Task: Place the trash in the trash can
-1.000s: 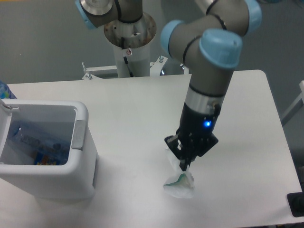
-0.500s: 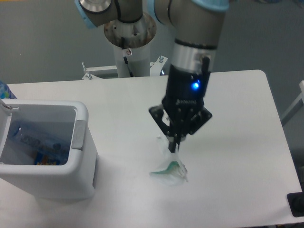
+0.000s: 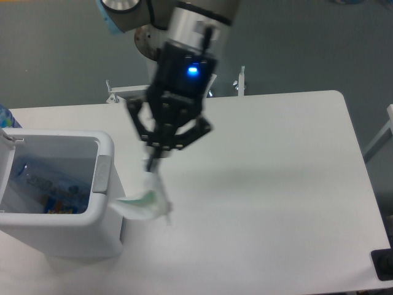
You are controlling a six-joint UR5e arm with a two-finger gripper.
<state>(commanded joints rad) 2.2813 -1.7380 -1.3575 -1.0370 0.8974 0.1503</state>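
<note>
The gripper (image 3: pixel 153 161) points down with its fingers clamped on the top edge of the flattened white carton (image 3: pixel 145 201), which hangs just below it, clear of the surface (image 3: pixel 276 184). To the gripper's left and lower stands the white trash can (image 3: pixel 92 224); the carton's green-printed lower end sits beside the can's grey side handle (image 3: pixel 101 175). Inside the can, below and left of the gripper, lies the crushed bottle (image 3: pixel 43 190).

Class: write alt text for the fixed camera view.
A robot arm's two-finger gripper holds a flattened white paper carton with green print in the air beside the rim of a white rectangular plastic bin on a white table.
</note>
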